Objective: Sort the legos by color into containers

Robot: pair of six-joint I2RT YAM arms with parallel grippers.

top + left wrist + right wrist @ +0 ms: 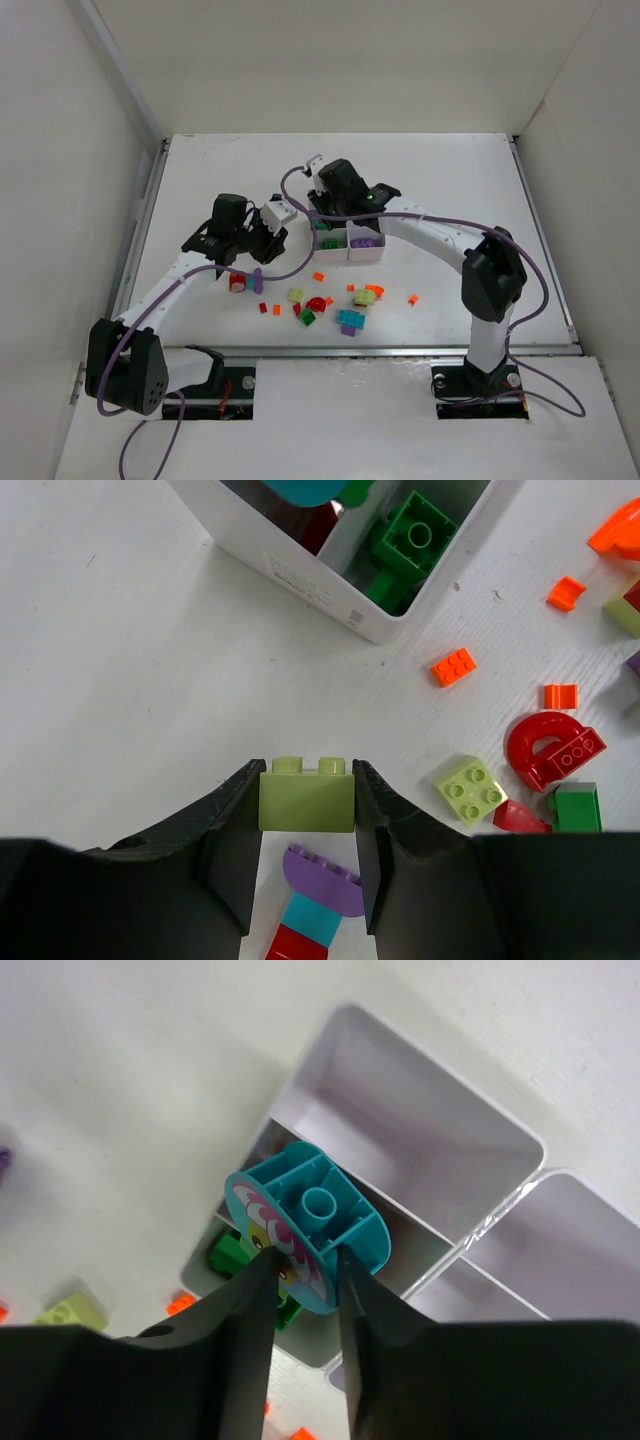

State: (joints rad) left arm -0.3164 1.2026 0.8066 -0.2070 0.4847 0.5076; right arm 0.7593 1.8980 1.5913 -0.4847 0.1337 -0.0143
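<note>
Currently, your left hand [306, 780] is clamping a yellow-green brick [306, 802] at nine o'clock of the white tray [365, 253], your right hand [305, 1265] is pinching a cyan round piece [322, 1203] over that tray, loose legos [350, 319] are lying on the desk [450, 180] at six o'clock.

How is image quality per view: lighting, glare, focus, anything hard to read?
Top external: even, diffuse light, faint shadows; loose legos small but distinct. Left wrist: table and yellow-green brick sharp; left fingers dark, low-detail. Right wrist: cyan piece crisp, tray wall edge slightly glary, right fingers dark too.
</note>
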